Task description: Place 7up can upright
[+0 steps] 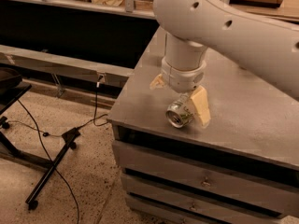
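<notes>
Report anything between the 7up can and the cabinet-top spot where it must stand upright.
Nothing visible does. The pale silver-white drinks can with green trim is on its side at the pincer, near the front edge of the grey cabinet top; no other object shows beside it.

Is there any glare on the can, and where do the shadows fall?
Camera view: warm, dim light; the 7up can shows a small glint on its silver end, which faces the camera, just under the gripper near the front edge of the cabinet top. Camera view: dark shadow fills the gap beneath that top.
</notes>
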Tool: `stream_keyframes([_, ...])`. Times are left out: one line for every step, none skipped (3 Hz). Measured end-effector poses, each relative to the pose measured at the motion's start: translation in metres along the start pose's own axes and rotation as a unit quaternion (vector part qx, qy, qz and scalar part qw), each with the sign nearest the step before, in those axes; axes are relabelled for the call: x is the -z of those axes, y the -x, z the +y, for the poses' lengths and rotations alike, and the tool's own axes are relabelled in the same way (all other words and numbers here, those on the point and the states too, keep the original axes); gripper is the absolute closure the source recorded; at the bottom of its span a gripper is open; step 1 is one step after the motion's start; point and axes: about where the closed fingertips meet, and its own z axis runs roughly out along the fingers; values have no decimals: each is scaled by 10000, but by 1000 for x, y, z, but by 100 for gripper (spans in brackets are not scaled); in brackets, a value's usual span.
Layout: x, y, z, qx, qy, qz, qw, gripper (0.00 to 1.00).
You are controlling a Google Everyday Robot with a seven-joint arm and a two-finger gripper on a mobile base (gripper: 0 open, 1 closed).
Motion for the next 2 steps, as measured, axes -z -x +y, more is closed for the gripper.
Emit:
stream_keyframes([-8, 7, 9, -345, 15, 4, 9994, 0])
stream_keyframes([-7, 7, 8, -341, 0, 9, 9994, 19])
